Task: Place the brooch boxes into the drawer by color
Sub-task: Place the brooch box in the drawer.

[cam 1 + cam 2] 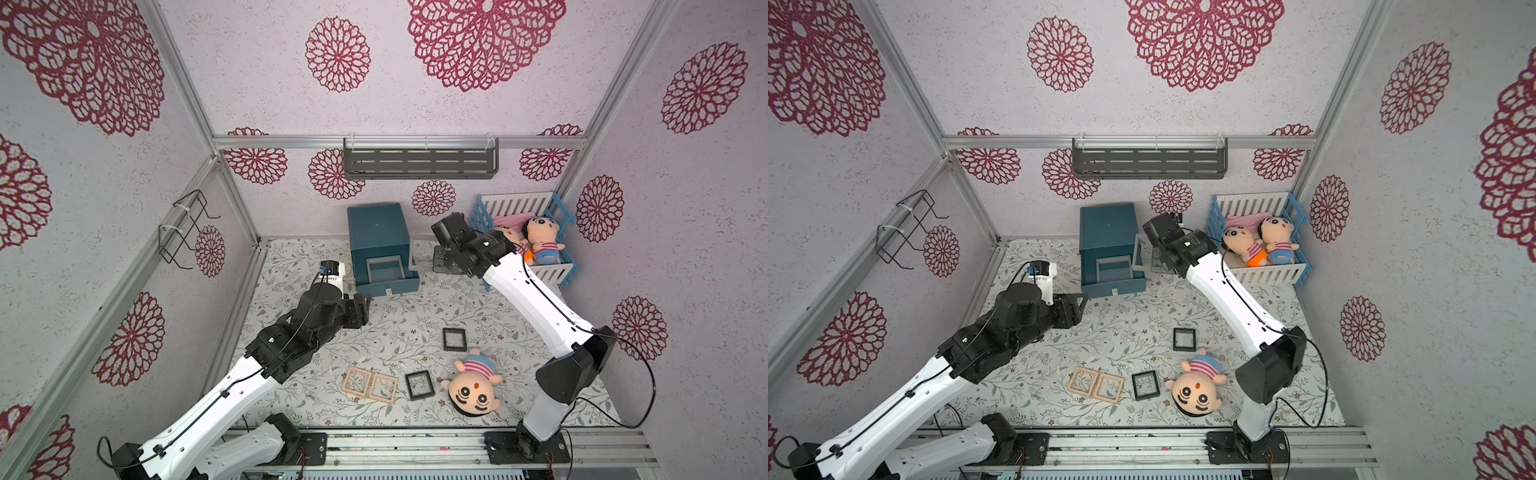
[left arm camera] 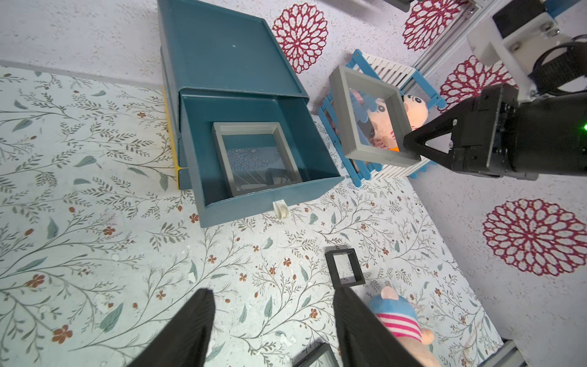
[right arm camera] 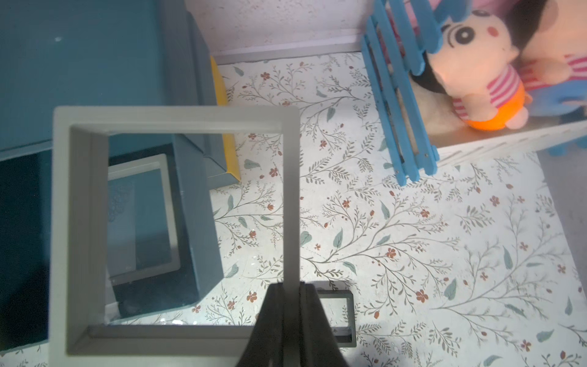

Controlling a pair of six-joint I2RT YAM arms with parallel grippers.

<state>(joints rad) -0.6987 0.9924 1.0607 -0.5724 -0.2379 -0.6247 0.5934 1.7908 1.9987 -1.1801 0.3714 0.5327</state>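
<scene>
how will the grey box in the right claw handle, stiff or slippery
Probably stiff: the grey box looks square though pinched by one edge in the right claw. Likely light: thin frame, clear centre. Smooth rim might pivot.

We see a flowery table (image 1: 415, 316): blue drawer box (image 1: 376, 232) at twelve o'clock, doll (image 1: 473, 384) at five, wooden frames (image 1: 372, 384) at seven.

Both top views looking down from high overhead, near-identical, taking in whole floral tabletop (image 1: 316, 411). Left wrist camera facing drawer (image 2: 241, 209) from mid range. Right wrist camera sitting close behind grey frame (image 3: 178, 119), also catching drawer.
</scene>
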